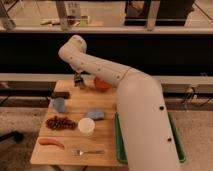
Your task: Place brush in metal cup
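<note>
A black oblong brush (60,94) lies on the wooden table (70,155) near its far left edge. My gripper (79,81) hangs over the far edge of the table, to the right of the brush and apart from it. It sits just left of an orange round object (102,84). I cannot make out a metal cup. The spot right under the gripper is hidden by it.
A blue object (59,104), a grey-blue sponge (96,114), a bunch of grapes (59,122), a white cup (86,126), an orange carrot-like thing (51,142) and a fork (89,151) lie on the table. A green tray (118,145) sits at the right, under my arm.
</note>
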Available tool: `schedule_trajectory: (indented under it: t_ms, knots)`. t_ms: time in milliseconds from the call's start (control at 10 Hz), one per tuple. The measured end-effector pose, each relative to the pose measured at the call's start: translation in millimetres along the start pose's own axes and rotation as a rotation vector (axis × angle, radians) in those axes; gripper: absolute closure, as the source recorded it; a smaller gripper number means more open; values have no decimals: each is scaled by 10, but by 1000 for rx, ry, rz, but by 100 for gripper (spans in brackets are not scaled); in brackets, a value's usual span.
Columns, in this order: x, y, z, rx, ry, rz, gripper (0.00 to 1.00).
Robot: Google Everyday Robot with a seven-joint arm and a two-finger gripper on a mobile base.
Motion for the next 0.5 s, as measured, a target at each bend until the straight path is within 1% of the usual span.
schedule_trajectory:
  t_ms: [100,300,400,500]
  knots:
    - [0,-1,-1,0,0,0,34]
    - [0,3,2,-1,0,0,21]
    - [-12,40,14,-13,-3,2,20]
    - [-33,38,13,-9,-8,-1,20]
